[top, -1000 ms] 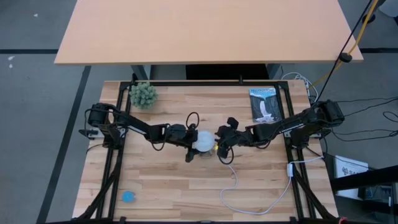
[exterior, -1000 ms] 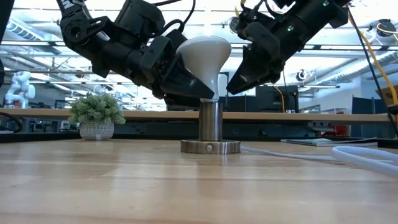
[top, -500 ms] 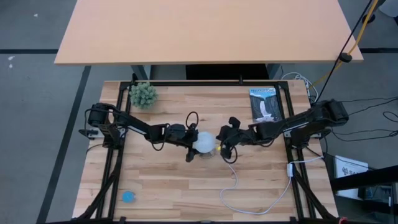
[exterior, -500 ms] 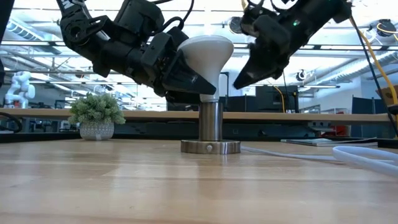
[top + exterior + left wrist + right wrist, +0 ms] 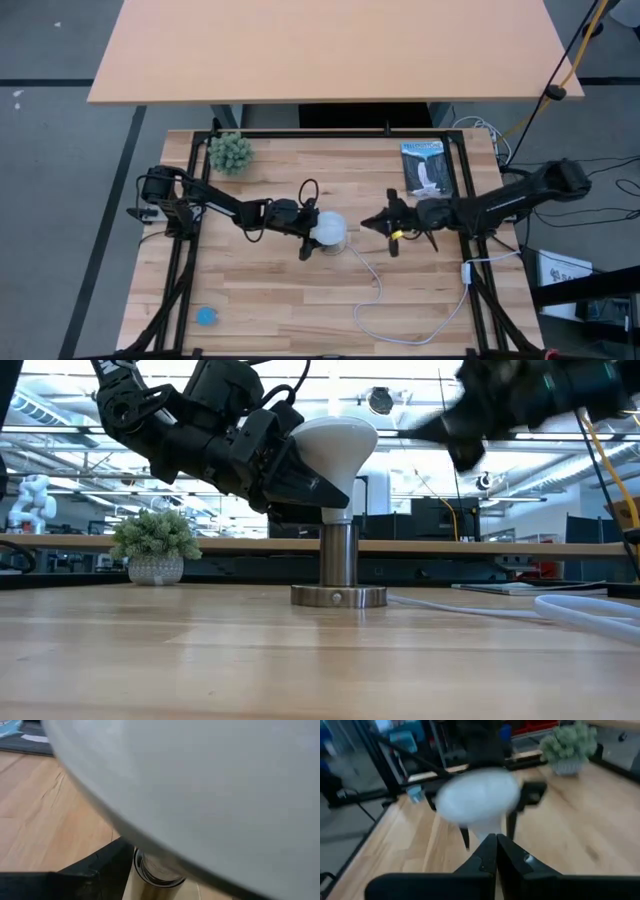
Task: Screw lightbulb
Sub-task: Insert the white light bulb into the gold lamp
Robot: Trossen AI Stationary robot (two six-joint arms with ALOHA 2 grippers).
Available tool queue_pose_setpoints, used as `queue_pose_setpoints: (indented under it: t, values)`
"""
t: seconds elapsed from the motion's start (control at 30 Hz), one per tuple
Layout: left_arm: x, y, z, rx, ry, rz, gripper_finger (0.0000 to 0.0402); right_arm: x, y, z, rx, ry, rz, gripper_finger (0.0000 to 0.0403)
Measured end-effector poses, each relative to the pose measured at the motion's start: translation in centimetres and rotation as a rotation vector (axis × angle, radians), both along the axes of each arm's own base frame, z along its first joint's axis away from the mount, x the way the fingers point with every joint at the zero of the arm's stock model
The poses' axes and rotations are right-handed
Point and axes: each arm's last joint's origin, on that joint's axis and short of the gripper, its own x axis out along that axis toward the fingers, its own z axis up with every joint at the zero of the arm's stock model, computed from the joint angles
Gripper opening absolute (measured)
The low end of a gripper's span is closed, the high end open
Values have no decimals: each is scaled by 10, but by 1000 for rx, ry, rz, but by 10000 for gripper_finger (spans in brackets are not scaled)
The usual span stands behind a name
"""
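Note:
The white lightbulb (image 5: 335, 445) stands upright, its narrow neck in the silvery socket post (image 5: 338, 558), which rises from a round disc (image 5: 338, 596) at the table's middle. My left gripper (image 5: 310, 232) reaches in from the left and is part open, its fingers around the bulb (image 5: 328, 230). My right gripper (image 5: 366, 223) hangs to the right of the bulb, clear of it, its fingers shut together (image 5: 495, 845) with nothing between them. In the left wrist view the bulb (image 5: 200, 785) fills most of the picture. My left gripper has the bulb between its two fingers, one on the far side (image 5: 311, 213) and one on the near side (image 5: 307, 250), at the globe's lower flank (image 5: 303, 478). The fingers come from the table's left, slanting slightly down. The bulb stays upright, its neck (image 5: 157, 870) in the socket.
A white cord (image 5: 375, 290) runs from the socket toward the near right. A small potted plant (image 5: 231, 152) stands at the far left, a booklet (image 5: 423, 167) lies at the far right, and a small blue thing (image 5: 206, 316) sits at the near left corner.
My right gripper has shut its fingers and drawn back from the bulb toward the table's right edge, tipping up from a downward slant to nearly level. The bulb and my left gripper have kept still.

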Motion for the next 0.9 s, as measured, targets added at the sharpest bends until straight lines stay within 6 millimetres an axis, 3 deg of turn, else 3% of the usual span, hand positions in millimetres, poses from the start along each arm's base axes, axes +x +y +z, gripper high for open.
queue_pose_setpoints:
  t: [0.1, 0.17, 0.23, 0.4, 0.57, 0.7, 0.9]
  values:
    - [0, 0, 0, 0, -5, -1, 273, -13, -2, -33, 132, -38, -25, 1]
    - [0, 0, 0, 0, -5, 0, 273, -14, -2, -40, 207, -50, -36, 1]
    - [0, 0, 0, 0, -5, 0, 273, -9, -1, -40, 239, -46, -41, 1]
    - [0, 0, 0, 0, -5, 1, 273, 20, 4, -26, 81, -68, -46, 0]
    - [0, 0, 0, -1, -4, 1, 273, 46, 2, -25, -5, 95, -113, 0]
    - [0, 0, 0, -7, -4, -15, 273, 64, 5, -25, -10, 147, -44, 0]
    - [0, 0, 0, -8, -3, -16, 273, 76, 5, -27, -38, 157, -54, 0]
